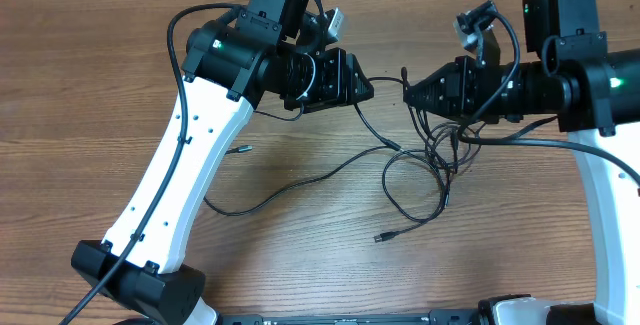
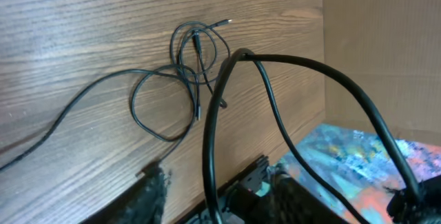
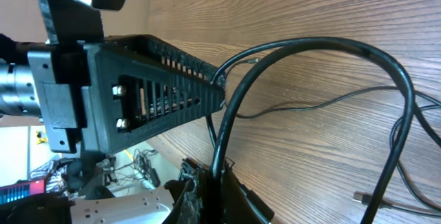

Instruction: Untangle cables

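Near the middle of the brown wood-grain desk (image 1: pixel 90 85), one strand of the thin black flexible cables (image 1: pixel 300 180) lies slack in a long curve. It starts near my left arm's white link and runs right into the knot. I take it for the free part, left flat so it is out of the way. A small loose plug (image 1: pixel 240 150) shows just beside that link.

My left tool (image 1: pixel 368 87) is lifted off the desk and points right, its tip nearly meeting my right tool (image 1: pixel 407 92), which points left. A short thin length of cord spans the gap between the tips, and another strand drops from the left tip to the desk. From that I judge both tools are set to draw one strand out sideways.

My left tool is about half open and my right one is shut, but I cannot tell whether the right one is clamped on the cord. Overhead shows each only side-on, and in my wrist views the finger ends are blurred at the bottom edge behind a thick black arm lead (image 3: pixel 310 42).

Below and just right of the tips sits the knot (image 1: pixel 440 155), several loops crossing on the desk, with one wide loop trailing down to a second plug (image 1: pixel 380 237). It looks far from undone.
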Motion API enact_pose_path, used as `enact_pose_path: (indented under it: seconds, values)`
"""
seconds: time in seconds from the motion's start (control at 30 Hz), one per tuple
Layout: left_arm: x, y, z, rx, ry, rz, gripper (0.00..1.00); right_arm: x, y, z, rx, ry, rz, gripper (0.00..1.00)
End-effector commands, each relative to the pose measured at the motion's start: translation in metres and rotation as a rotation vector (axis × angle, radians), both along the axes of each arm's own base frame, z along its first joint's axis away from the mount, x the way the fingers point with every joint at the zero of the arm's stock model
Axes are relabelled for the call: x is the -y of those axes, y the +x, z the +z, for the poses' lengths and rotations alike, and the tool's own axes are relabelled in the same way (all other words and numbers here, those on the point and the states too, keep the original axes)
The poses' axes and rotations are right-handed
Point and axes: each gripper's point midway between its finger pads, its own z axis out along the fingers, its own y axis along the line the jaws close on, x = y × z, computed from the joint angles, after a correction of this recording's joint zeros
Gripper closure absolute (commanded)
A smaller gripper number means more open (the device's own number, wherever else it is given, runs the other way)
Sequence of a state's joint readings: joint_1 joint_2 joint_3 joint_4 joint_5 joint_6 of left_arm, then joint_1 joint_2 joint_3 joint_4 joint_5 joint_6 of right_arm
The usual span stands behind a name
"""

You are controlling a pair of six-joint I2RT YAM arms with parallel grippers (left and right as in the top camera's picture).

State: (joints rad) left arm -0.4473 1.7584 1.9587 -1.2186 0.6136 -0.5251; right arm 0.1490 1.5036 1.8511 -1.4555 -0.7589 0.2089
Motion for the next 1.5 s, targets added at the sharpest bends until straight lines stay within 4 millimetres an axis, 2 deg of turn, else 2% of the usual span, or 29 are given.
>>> enact_pose_path:
  seconds: [0.0, 0.2, 0.27, 0.33, 0.37, 0.47, 0.57, 0.67, 0.7, 0.8, 0.97, 1.13, 1.3, 1.47]
  values:
    - [0.003, 0.0, 0.0, -0.01, -0.009, -0.006, 0.54, -0.009, -0.006, 0.008, 0.013, 0.039, 0.036, 0.96]
    - [0.002, 0.0, -0.001, -0.014, -0.006, -0.005, 0.67, -0.009, -0.006, 0.008, 0.012, 0.043, 0.038, 0.96]
    - [0.002, -0.001, -0.001, -0.015, -0.005, -0.005, 0.77, -0.009, -0.007, 0.008, 0.011, 0.043, 0.038, 0.96]
    - [0.002, -0.001, -0.001, -0.015, -0.005, -0.005, 0.92, -0.009, -0.006, 0.008, 0.011, 0.042, 0.038, 0.96]
    - [0.002, -0.001, -0.001, -0.015, -0.004, -0.005, 0.96, -0.009, -0.006, 0.008, 0.011, 0.042, 0.038, 0.96]
    - [0.001, 0.0, -0.002, -0.011, 0.001, -0.004, 0.96, -0.007, -0.005, 0.006, 0.014, 0.023, 0.027, 0.95]
    - [0.002, -0.001, 0.0, -0.006, -0.003, -0.01, 0.96, 0.007, 0.004, -0.007, 0.027, -0.081, -0.034, 0.71]
    - [0.0, 0.0, 0.008, 0.032, -0.016, -0.019, 0.96, 0.025, 0.01, -0.02, 0.023, -0.196, -0.098, 0.35]
    - [-0.002, 0.001, 0.014, 0.061, -0.022, -0.022, 0.96, 0.029, 0.01, -0.023, 0.019, -0.221, -0.11, 0.23]
    - [-0.008, 0.002, 0.038, 0.156, -0.041, -0.019, 0.96, 0.038, 0.011, -0.029, 0.011, -0.276, -0.137, 0.0]
    - [-0.025, -0.007, 0.085, 0.317, -0.051, 0.03, 0.96, 0.042, 0.013, -0.032, 0.01, -0.303, -0.151, 0.0]
    - [-0.04, -0.031, 0.127, 0.43, -0.089, 0.061, 0.96, 0.042, 0.012, -0.043, -0.016, -0.31, -0.146, 0.0]
    - [-0.054, -0.062, 0.164, 0.559, -0.132, 0.052, 0.96, 0.041, 0.017, -0.07, -0.057, -0.317, -0.143, 0.0]
    - [-0.071, -0.083, 0.19, 0.657, -0.145, 0.089, 0.96, 0.04, 0.023, -0.105, -0.104, -0.317, -0.152, 0.0]
